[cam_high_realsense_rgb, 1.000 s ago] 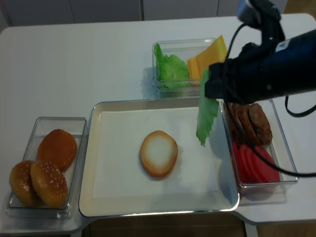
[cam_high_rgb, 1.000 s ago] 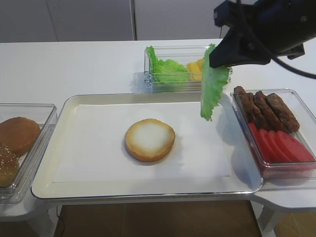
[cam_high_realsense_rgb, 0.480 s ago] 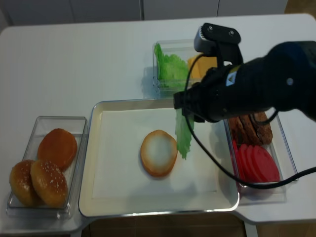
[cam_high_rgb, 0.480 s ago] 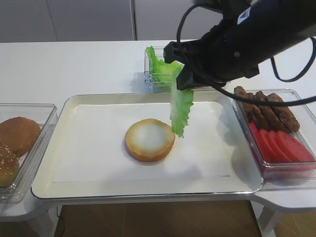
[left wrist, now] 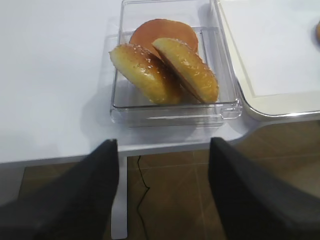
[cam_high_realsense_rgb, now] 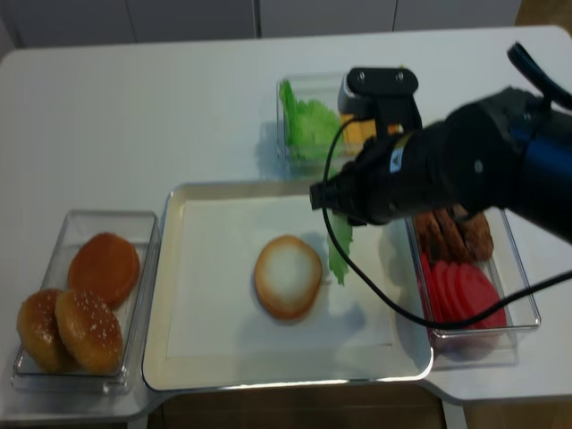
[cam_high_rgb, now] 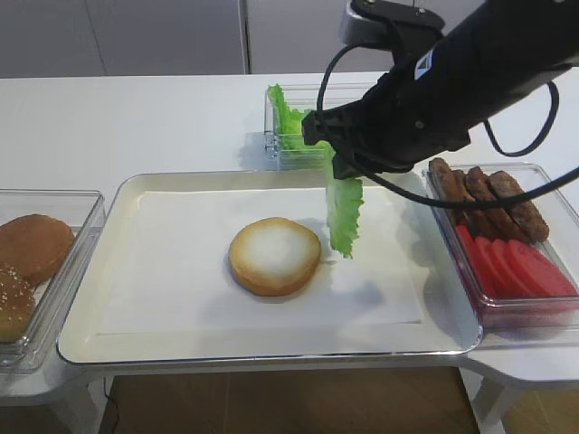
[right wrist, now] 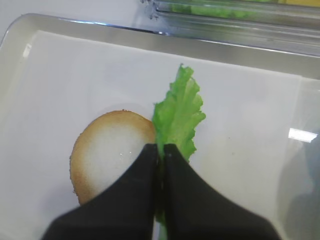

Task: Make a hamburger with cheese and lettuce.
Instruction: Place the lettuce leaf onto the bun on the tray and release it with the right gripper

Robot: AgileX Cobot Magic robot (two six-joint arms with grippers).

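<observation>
I had the right pincer [right wrist: 161, 152] clamped on the lettuce [cam_high_rgb: 344, 212], hanging lengthwise just right of the bun [cam_high_rgb: 274, 256]; left pincer [left wrist: 162, 192] apart.

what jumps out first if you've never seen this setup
The big black right gripper dangling a lettuce leaf, shut on it just right of the hamburger bun on the white-lined tray. Next, the red tomato slices in the right-hand container.
</observation>
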